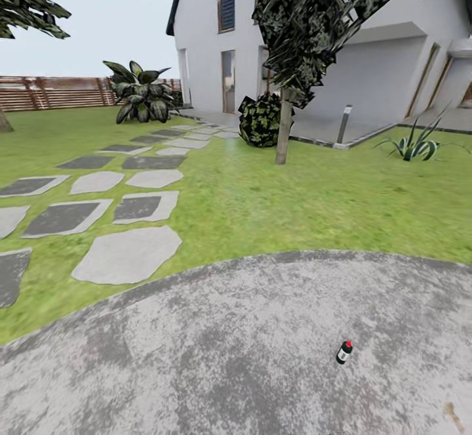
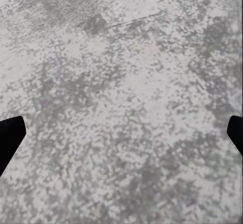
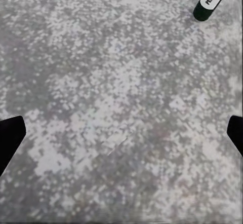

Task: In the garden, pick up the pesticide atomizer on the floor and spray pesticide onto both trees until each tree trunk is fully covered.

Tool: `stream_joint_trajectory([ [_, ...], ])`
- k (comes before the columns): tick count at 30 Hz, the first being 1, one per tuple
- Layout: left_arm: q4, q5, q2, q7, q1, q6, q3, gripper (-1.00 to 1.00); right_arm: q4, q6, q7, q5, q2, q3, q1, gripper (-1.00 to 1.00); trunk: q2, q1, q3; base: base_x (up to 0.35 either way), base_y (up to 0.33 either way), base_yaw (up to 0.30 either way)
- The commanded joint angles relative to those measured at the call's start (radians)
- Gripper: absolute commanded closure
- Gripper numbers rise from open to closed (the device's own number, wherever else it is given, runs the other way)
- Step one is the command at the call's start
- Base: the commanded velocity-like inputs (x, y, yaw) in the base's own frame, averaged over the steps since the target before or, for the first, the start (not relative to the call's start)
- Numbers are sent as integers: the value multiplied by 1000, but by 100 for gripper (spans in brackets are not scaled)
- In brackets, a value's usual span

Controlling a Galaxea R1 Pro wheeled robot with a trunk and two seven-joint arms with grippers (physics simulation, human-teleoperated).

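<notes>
The pesticide atomizer [image 1: 343, 352], a small dark bottle with a red top, stands on the grey paving at the lower right of the head view. In the right wrist view it is the bottle [image 3: 208, 1] with a white label reading PESTICIDE, well away from my right gripper [image 3: 121, 138], which is open over bare paving. My left gripper [image 2: 121, 135] is open too, with stone beneath it. One tree trunk [image 1: 284, 126] rises from the lawn ahead under dark leaves. A second tree's trunk base [image 1: 3, 122] shows at the far left edge.
Grey round paving [image 1: 249, 356] lies underfoot, with lawn [image 1: 295, 199] beyond. Stepping stones [image 1: 128, 254] run off to the left. A white house [image 1: 367, 48], a round bush [image 1: 259, 120], a thin bollard post [image 1: 343, 124] and a brown slat fence [image 1: 59, 92] stand behind.
</notes>
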Motion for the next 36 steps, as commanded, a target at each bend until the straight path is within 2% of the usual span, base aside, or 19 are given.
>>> stream_joint_trajectory([
  [1, 1, -7, 0, 2, 0, -3, 4, -100, 1, -3, 0, 0, 0, 0, -1, -100, 0, 0, -1, 0, 0, -290],
  [18, 1, -7, 0, 1, 0, 0, 4, -100, -10, -2, 0, -7, 0, -10, -1, -100, 0, 0, -1, 1, 0, -296],
  [24, 1, -7, 0, 1, 0, 0, 4, -100, -7, 0, 0, -7, 1, -8, -1, -100, 0, 0, -4, 165, 49, -285],
  [36, 1, -7, -1, 1, 0, -2, 4, -100, -5, 0, 1, -7, 1, -8, -1, -100, 0, 0, -16, 254, 229, -261],
])
